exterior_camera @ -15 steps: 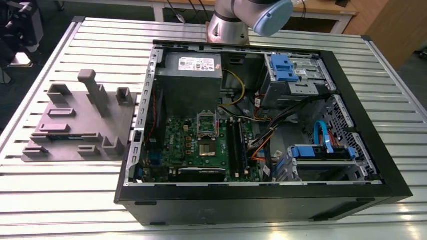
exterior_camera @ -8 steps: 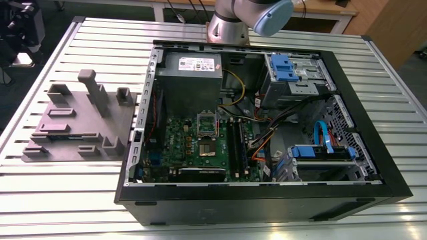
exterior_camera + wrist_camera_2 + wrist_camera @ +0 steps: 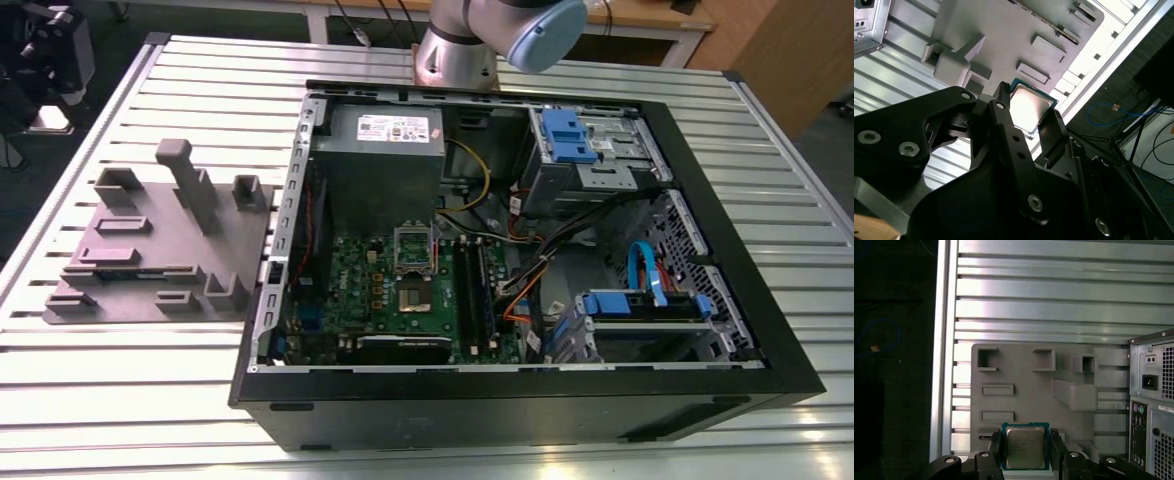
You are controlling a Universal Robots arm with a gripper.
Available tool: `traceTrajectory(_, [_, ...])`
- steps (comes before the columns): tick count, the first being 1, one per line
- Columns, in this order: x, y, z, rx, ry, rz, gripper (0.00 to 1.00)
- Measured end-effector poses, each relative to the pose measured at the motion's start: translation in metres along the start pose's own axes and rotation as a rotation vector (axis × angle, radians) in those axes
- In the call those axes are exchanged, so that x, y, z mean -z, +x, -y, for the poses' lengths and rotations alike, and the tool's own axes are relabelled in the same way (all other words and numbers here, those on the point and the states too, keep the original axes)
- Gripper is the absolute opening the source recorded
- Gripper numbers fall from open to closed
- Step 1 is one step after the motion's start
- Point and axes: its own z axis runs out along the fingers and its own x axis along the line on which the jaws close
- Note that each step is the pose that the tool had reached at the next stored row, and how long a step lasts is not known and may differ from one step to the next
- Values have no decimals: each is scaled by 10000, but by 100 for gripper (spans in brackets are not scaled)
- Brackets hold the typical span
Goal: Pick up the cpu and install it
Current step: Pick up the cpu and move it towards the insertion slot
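The claw (image 3: 1026,437) pinches the cpu (image 3: 1025,449) by two opposite edges, held flat well above the grey fixture (image 3: 1019,367) on the surface (image 3: 1054,290), with the socket (image 3: 415,275) away to the exterior view's right inside the case (image 3: 534,405).

This looks like a robotics lab or test workshop. An opened computer case (image 3: 507,410) lies on a ribbed metal table (image 3: 120,400). A robot arm's base (image 3: 461,55) stands just behind the case and a grey plastic fixture (image 3: 160,250) sits beside it. Beyond the case is what seems to be a wooden bench (image 3: 641,15). Farther off, loose cables (image 3: 1106,111) trail over a dark floor.
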Motion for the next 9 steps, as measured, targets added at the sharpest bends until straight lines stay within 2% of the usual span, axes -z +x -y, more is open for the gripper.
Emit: traceTrajectory(9, [1, -31, 0, 0, 1, -2, 47])
